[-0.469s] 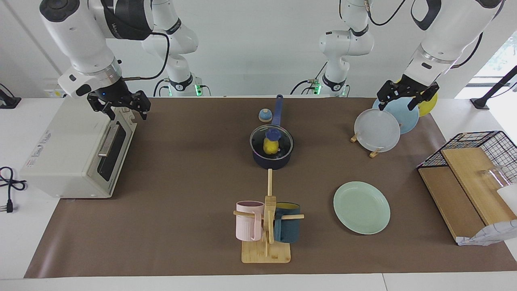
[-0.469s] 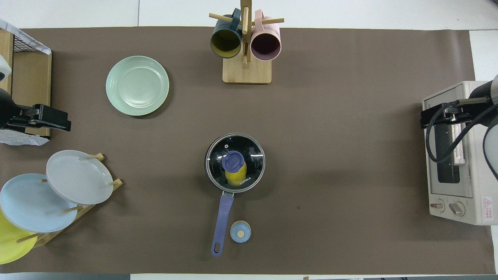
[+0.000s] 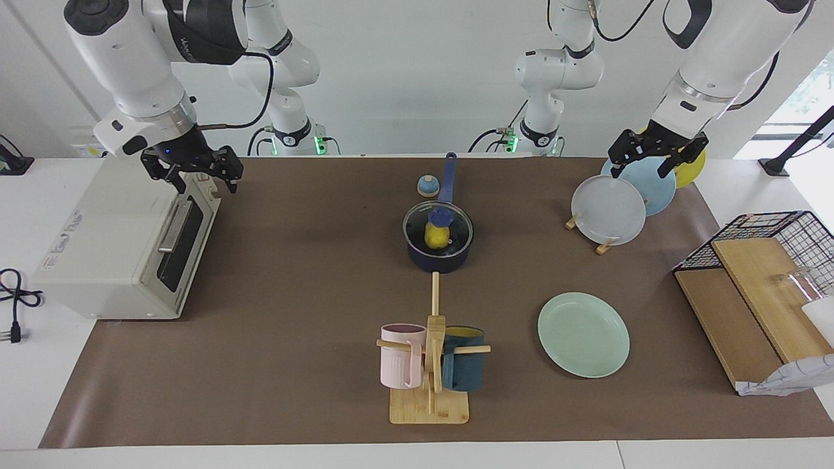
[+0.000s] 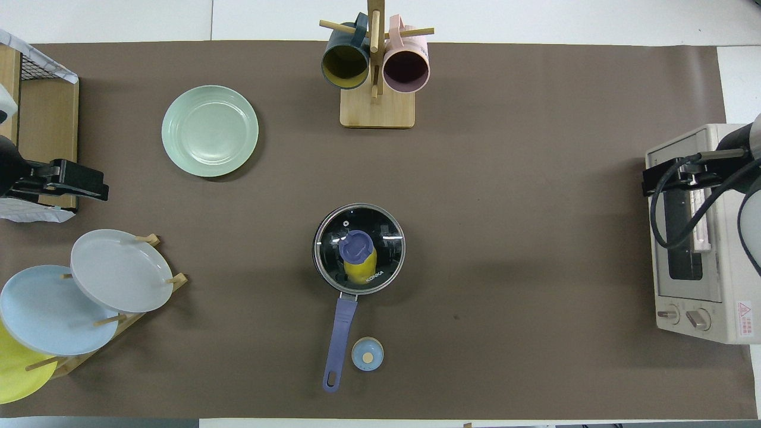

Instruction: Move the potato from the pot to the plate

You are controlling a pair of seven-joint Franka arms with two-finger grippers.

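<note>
Brown mat (image 3: pixel 313 273) covers most of a white table (image 3: pixel 39 391); white wall at the top of the facing frame, bright window strip at its upper right edge.

Pot (image 3: pixel 438 251) sits mid-frame in both views, glass lid (image 4: pixel 359 248) on, handle running toward the robots. Potato (image 3: pixel 436 237) is inside it, yellow showing through the glass under the blue knob. Small blue knob-like cap (image 4: pixel 367 354) just beside the handle.

Mint plate (image 3: pixel 583 334) lies flat and bare, lower right of the facing frame, upper left of the overhead one, well apart from the pot.

Left gripper (image 3: pixel 657 155) hangs over the plate rack (image 3: pixel 606 246), upper right in the facing frame, fingers apart, holding nothing. Right gripper (image 3: pixel 193 170) is up over the toaster oven (image 3: pixel 117 241), upper left, fingers apart too, nothing in them.

Mug stand (image 3: pixel 430 391) with a pink and a teal mug at bottom centre of the facing frame. Wire basket and wooden boards (image 3: pixel 749 306) at its right edge.
</note>
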